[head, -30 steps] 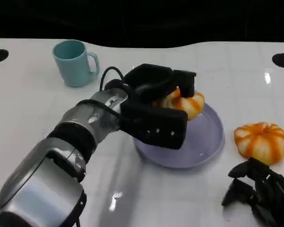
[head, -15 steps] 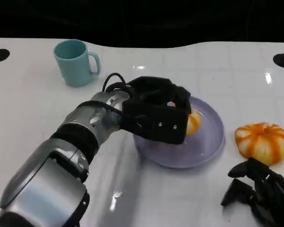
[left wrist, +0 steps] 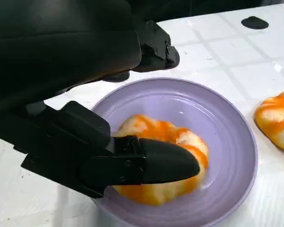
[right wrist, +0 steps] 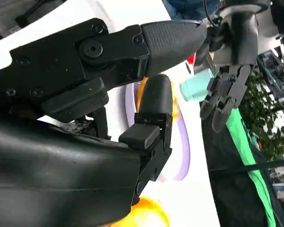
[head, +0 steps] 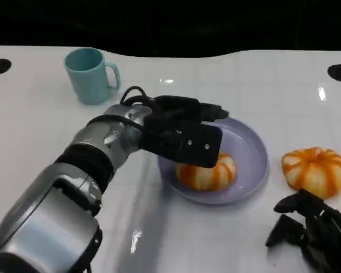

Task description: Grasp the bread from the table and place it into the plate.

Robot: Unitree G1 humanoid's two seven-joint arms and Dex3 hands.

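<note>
Resting inside the purple plate (head: 253,165), toward its near side, one bread (head: 207,173) is seen just under the left hand (head: 182,133), whose fingers are spread apart with nothing gripped between them. For the release to be finished well, the hand is best lifted straight up so the bread is not dragged over the rim. A second bread (head: 314,169) lies on the table beside the plate, near the right hand (head: 310,227); whether that hand's fingers are spread or curled cannot be told

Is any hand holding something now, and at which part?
Nothing is held. The left hand hovers open above the bread lying in the plate; the right hand holds nothing.
</note>
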